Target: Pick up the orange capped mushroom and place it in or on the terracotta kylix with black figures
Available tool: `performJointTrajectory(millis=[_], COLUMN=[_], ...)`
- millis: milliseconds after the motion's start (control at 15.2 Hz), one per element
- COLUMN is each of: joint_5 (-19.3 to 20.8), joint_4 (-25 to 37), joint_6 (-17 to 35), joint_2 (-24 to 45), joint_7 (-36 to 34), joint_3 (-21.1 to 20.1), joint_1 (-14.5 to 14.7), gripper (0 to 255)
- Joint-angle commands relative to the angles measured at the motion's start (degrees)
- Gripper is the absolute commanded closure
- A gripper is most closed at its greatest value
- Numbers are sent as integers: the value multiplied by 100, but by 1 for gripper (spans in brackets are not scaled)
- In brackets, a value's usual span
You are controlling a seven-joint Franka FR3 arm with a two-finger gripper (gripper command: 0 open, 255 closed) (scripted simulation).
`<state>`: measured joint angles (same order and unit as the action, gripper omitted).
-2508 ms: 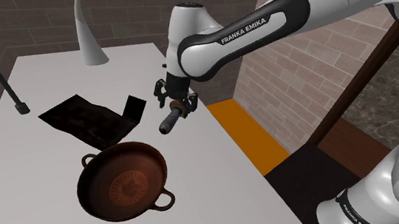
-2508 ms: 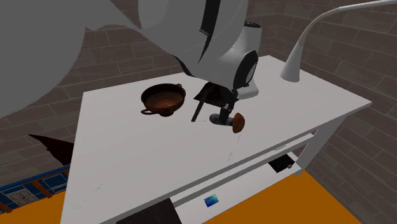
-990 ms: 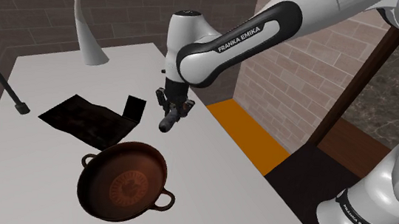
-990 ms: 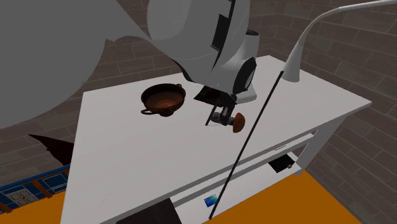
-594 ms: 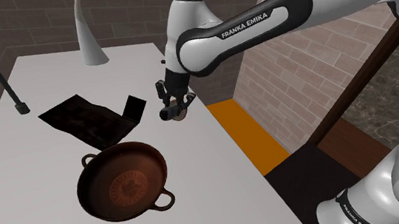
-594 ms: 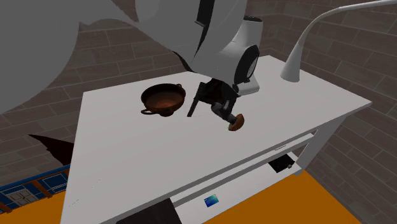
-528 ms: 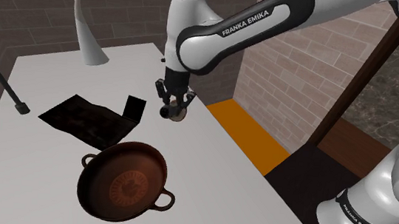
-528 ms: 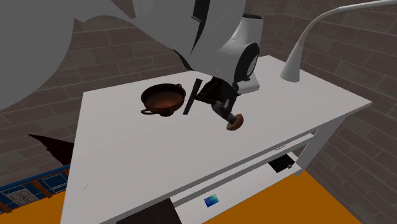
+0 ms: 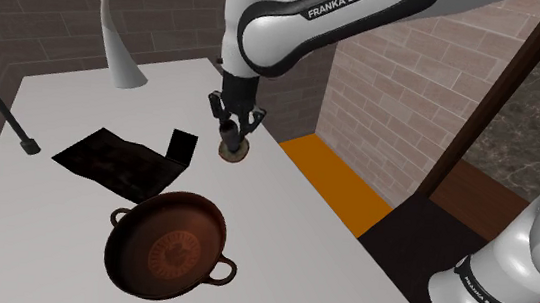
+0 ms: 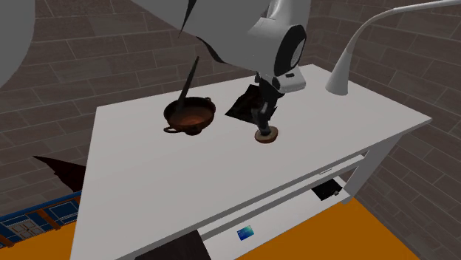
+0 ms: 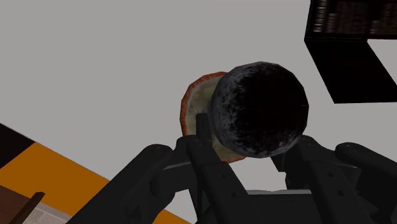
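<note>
The mushroom has a dark stem and an orange-rimmed cap. It hangs cap down over the white table, near the edge by the orange floor. My gripper is shut on its stem, one finger on each side. In the second exterior view the gripper holds the mushroom just over the tabletop. The brown two-handled kylix stands on the table, nearer the shoulder camera than the gripper and apart from it; its bowl is empty.
A dark mat with a raised flap lies between gripper and kylix. A white gooseneck lamp stands at the far corner. A thin black stand leans at the shoulder view's left. Orange floor lies beyond the table edge.
The hand has swung the mushroom from lying sideways to pointing cap down, and the arm has risen a little. The grip has not changed; the kylix has not moved.
</note>
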<state>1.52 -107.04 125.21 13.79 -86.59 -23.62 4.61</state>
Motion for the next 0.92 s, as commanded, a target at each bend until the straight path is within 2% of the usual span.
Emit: performJointTrajectory(millis=[0, 858], joint_5=[-26, -144], joint_4=[93, 775], joint_6=[-145, -1073], joint_2=[-55, -322], joint_7=[13, 43], joint_3=[-7, -40], joint_1=[-9, -35], gripper=[255, 255])
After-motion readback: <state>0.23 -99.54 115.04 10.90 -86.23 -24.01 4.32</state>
